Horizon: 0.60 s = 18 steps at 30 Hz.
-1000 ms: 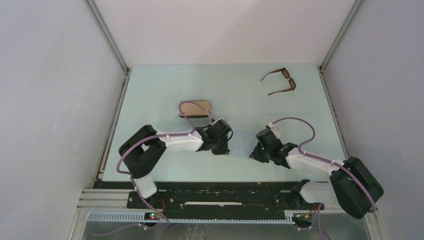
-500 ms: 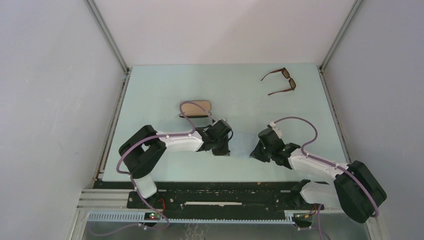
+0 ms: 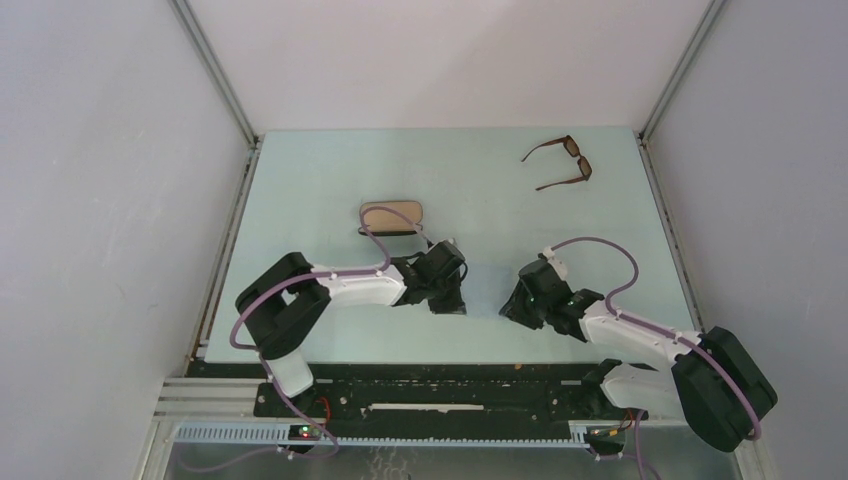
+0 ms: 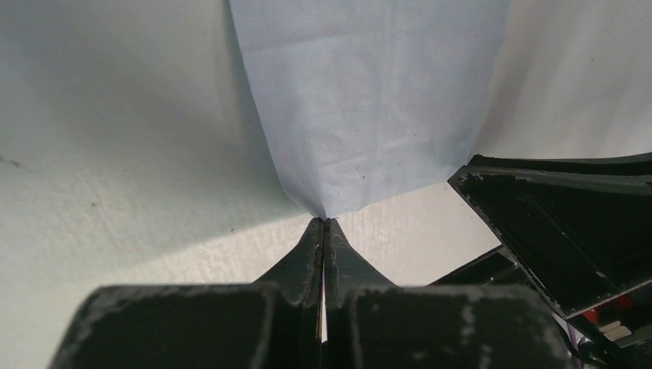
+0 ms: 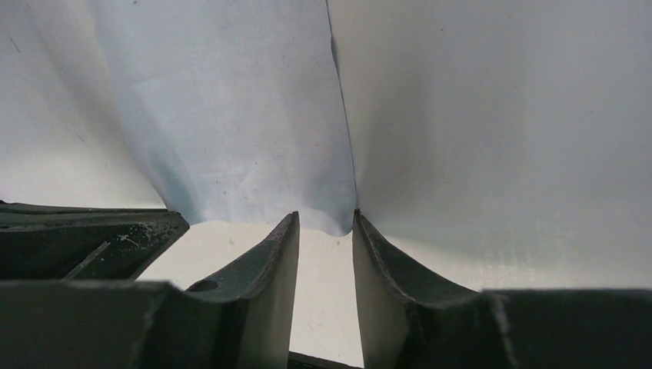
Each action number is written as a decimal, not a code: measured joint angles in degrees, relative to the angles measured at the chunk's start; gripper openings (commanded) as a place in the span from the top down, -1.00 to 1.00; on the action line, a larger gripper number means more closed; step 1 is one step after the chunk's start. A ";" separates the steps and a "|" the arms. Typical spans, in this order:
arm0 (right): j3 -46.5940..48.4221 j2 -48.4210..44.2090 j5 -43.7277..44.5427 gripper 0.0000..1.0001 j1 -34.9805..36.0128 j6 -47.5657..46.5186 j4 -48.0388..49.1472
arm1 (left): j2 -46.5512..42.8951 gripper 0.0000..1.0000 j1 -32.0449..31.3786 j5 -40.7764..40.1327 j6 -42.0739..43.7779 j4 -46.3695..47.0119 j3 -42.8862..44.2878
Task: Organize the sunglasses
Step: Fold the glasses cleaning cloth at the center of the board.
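The brown-framed sunglasses (image 3: 562, 163) lie with temple arms unfolded at the far right of the pale table, far from both arms. My left gripper (image 3: 449, 303) hangs low over the table's middle, just in front of the case; in the left wrist view (image 4: 324, 224) its jaws are pressed together on the near corner of a blue cloth. My right gripper (image 3: 511, 307) is low beside it, to the right; in the right wrist view (image 5: 326, 221) its fingers stand a little apart and empty. Neither wrist view shows the sunglasses.
An oblong black case with tan lining (image 3: 392, 216) lies open behind the left gripper. Grey walls close in the table on the left, back and right. The right arm's black body (image 4: 569, 231) shows at the right of the left wrist view.
Both grippers have barely moved. The sunglasses and the case have not moved.
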 measured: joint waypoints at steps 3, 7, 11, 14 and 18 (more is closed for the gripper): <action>-0.22 0.04 0.02 0.38 0.31 0.13 0.39 | -0.11 1.00 -0.15 0.35 -0.17 0.37 -0.13; -0.46 0.24 0.04 0.62 0.31 0.22 0.50 | -0.33 1.00 -0.24 0.33 -0.17 0.39 -0.13; -0.52 0.52 0.26 0.90 0.31 0.22 0.44 | -0.44 1.00 -0.24 0.33 -0.17 0.39 -0.13; -0.52 0.57 0.35 1.00 0.13 0.09 0.42 | -0.44 1.00 -0.24 0.31 -0.15 0.39 -0.13; -0.55 0.55 0.35 1.00 -0.61 -0.46 0.42 | -0.44 1.00 -0.22 0.28 -0.13 0.26 -0.13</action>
